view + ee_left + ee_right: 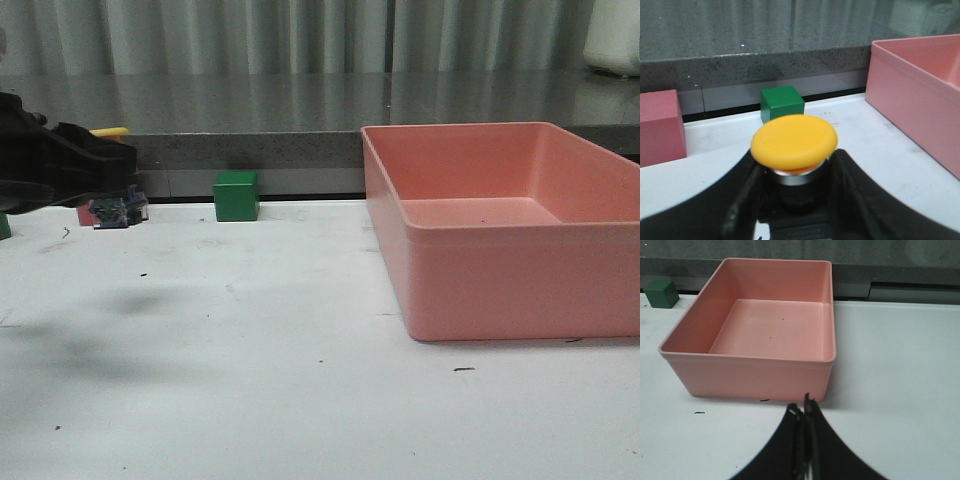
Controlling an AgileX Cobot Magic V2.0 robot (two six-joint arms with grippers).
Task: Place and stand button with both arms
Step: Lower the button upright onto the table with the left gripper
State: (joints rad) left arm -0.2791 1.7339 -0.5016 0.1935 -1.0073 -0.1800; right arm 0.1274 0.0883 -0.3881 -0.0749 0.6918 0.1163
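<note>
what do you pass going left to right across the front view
left gripper shut on the button → green cube → pink bin

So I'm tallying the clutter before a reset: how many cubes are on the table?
2 for sure. A green cube sits at the table's back edge, left of the pink bin. A pink cube lies further left, near the left hand. A green sliver at the front view's left edge may be another.
</note>
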